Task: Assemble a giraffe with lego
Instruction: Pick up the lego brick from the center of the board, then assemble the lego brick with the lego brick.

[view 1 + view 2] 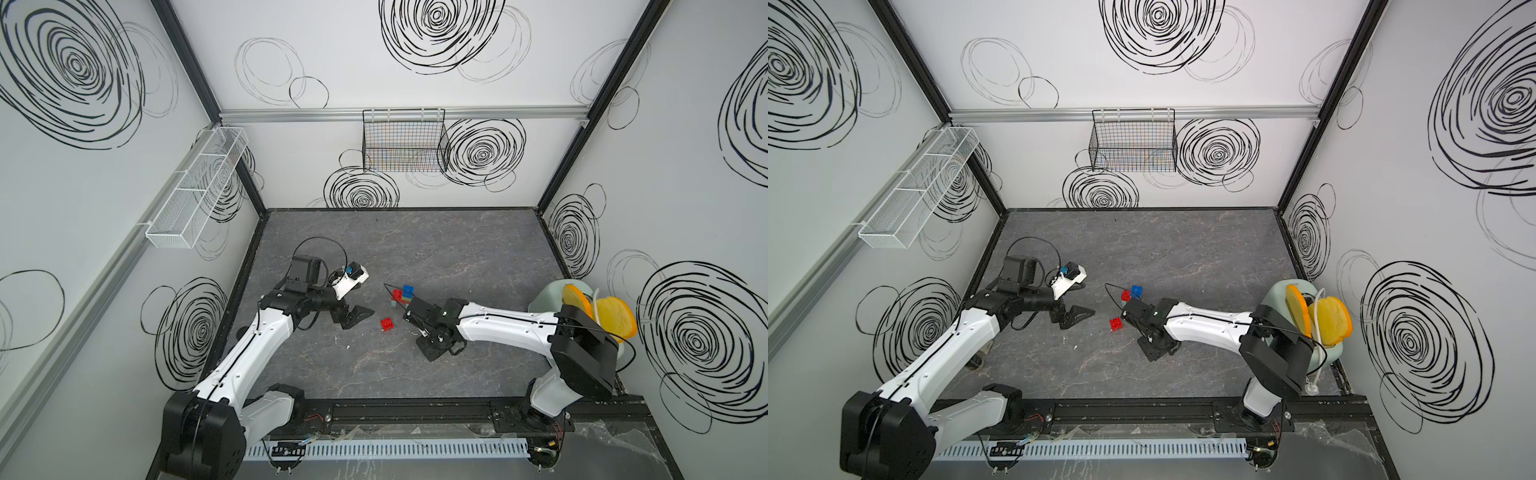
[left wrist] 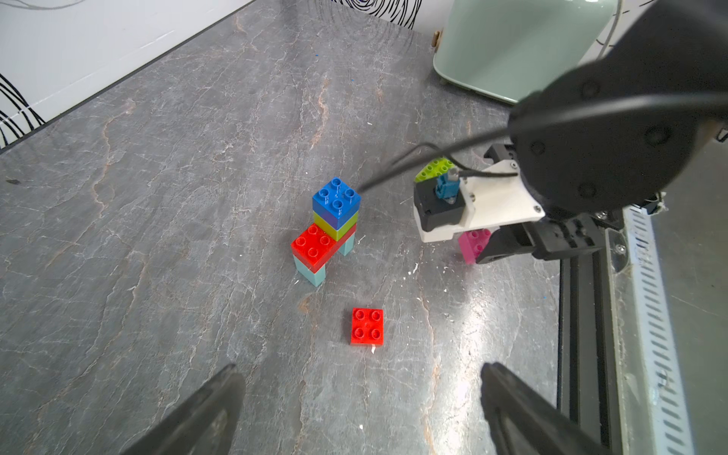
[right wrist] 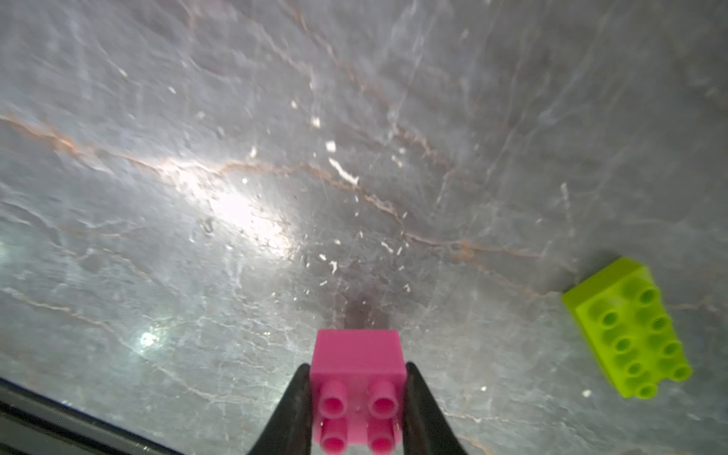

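near giraffe [image 2: 329, 232] one red brick [image 2: 367, 326]; right hand [image 3: 357, 371] pinches pink brick [image 3: 358, 352] (left hand [image 2: 360, 370] spread)

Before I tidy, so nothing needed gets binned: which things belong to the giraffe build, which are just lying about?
Job: half-built giraffe, loose red brick, pink brick, lime brick.
Lying about: pale green appliance, orange-yellow discs, black basket, white basket.

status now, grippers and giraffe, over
Left gripper open, empty. Right gripper shut on pink brick. Giraffe half built, blue on top. Red brick and lime brick loose on table, not blocking.
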